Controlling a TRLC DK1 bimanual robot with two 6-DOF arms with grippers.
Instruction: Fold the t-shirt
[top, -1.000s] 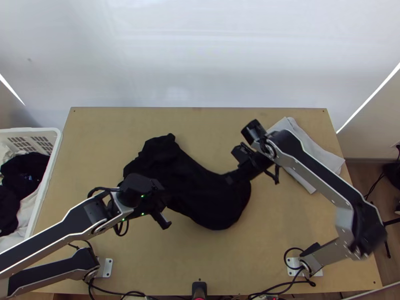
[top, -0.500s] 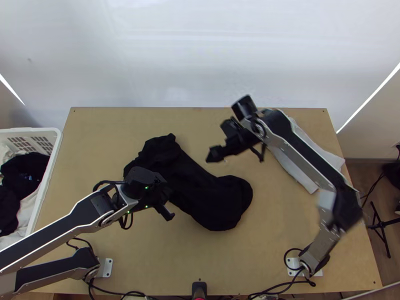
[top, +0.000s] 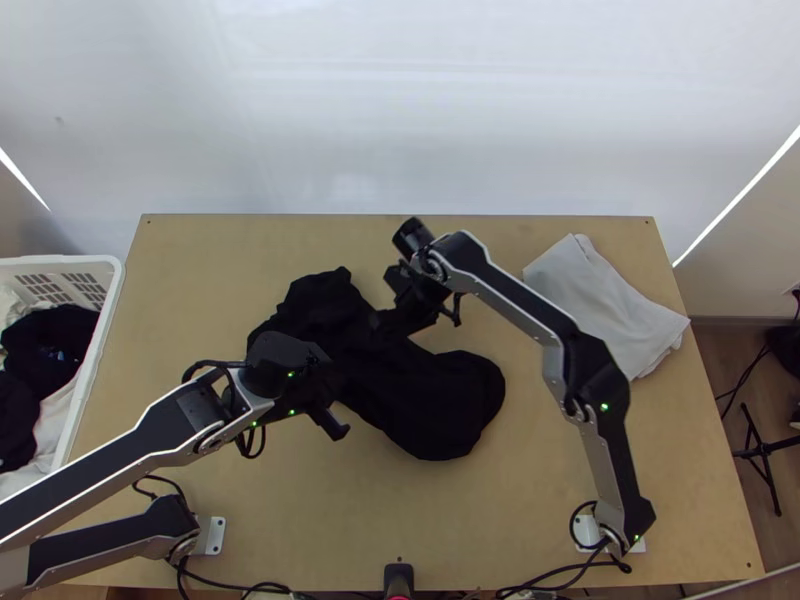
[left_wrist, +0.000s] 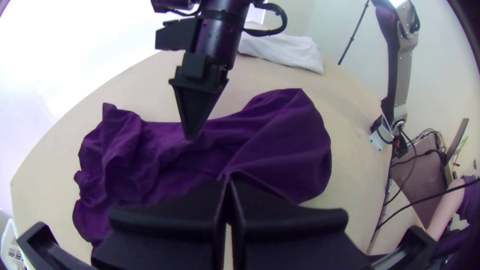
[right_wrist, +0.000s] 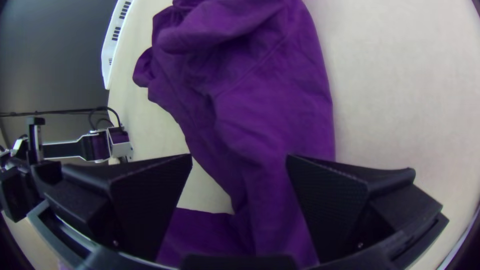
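The black t-shirt (top: 420, 400) lies bunched in a long shape across the middle of the table, its upper-left end crumpled; it looks purple in the left wrist view (left_wrist: 280, 135) and right wrist view (right_wrist: 280, 105). Over its lower-left side is my left gripper (top: 318, 395); in its wrist view the left gripper (left_wrist: 228, 182) is shut, with creases of cloth running out from its tips. My right gripper (top: 380, 322) points down over the narrow middle part. Cloth shows between and beyond the spread fingers of the right gripper (right_wrist: 239, 160), with nothing gripped.
A folded white cloth (top: 610, 310) lies at the table's back right. A white basket (top: 100, 340) holding dark and white clothes stands off the left edge. Bare tabletop (top: 400, 510) extends in front of the shirt.
My right gripper has moved down and left from over the shirt's right part to its middle, uncovering the white cloth. My left gripper has barely moved; the shirt's outline is nearly unchanged.
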